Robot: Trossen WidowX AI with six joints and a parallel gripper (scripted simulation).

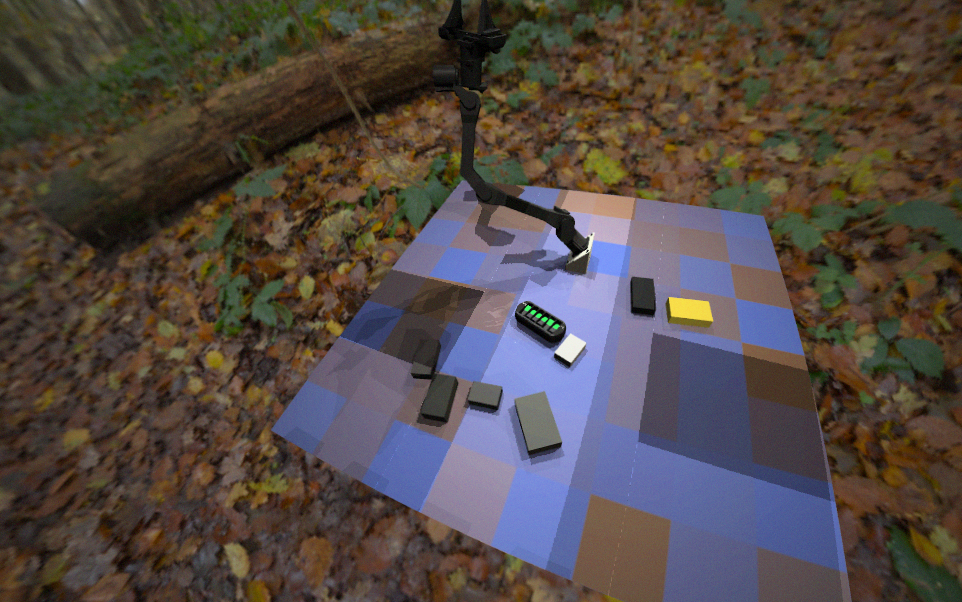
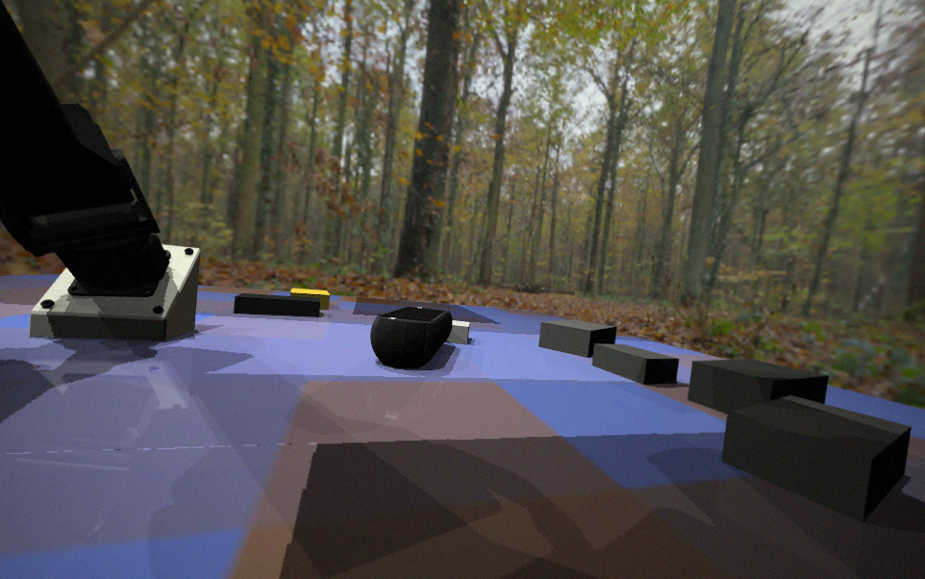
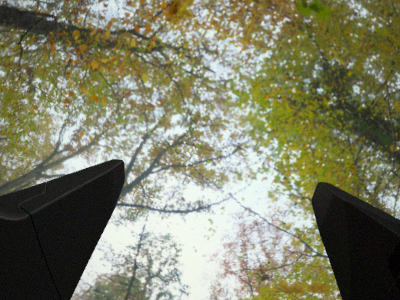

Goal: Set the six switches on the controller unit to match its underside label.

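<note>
The dark grey controller unit (image 1: pixel 535 323) (image 2: pixel 411 335) sits flat on its base near the middle of the bench. In the top view all six rocker switches show green on top. My gripper (image 1: pixel 470 8) (image 3: pixel 222 182) is open and empty. It points straight up, high above the arm's base (image 1: pixel 580 256) (image 2: pixel 115 300) and far from the unit. The wrist view shows only sky and treetops between the two fingers. The unit's underside label is hidden.
A white block (image 1: pixel 570 349) (image 2: pixel 460 332) lies just beside the unit. A black block (image 1: pixel 642 294) (image 2: pixel 276 304) and a yellow block (image 1: pixel 689 311) (image 2: pixel 310 295) lie to the right. Several dark grey blocks (image 1: pixel 537 422) (image 2: pixel 814 453) lie at the front left. The bench (image 1: pixel 709 454) ends on leafy ground.
</note>
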